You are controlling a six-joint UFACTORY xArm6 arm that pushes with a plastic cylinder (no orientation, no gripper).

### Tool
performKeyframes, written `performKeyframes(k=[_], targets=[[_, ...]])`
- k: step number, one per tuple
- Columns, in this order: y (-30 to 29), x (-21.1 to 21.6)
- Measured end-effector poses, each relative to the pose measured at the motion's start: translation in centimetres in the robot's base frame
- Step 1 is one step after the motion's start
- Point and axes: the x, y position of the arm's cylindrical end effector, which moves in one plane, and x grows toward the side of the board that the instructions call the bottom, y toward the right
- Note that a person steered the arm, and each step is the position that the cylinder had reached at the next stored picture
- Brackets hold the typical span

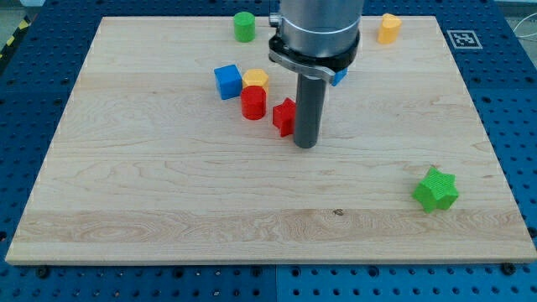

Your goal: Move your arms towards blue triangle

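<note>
Currently my tip [305,144] touches the table mid-frame beside the red block [284,117], no hand present, blue triangle [339,76] mostly hidden behind the arm, so approach continues upward-right.

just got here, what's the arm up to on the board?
The arm is sliding my tip across the wooden board, aiming for the blue triangle, which mostly hides behind the arm near the view's top. My tip sits just right of the red block, below the target. A blue cube, yellow block and red cylinder cluster to its left.
</note>
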Motion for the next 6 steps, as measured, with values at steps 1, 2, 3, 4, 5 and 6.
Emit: performKeyframes(k=[1,2,3,4,5,6], targets=[[-0.8,-1.6],[-0.8,-3.3],[-0.8,-4.8],[1.3,-5.2],[6.1,-3.7],[9.2,-5.9]])
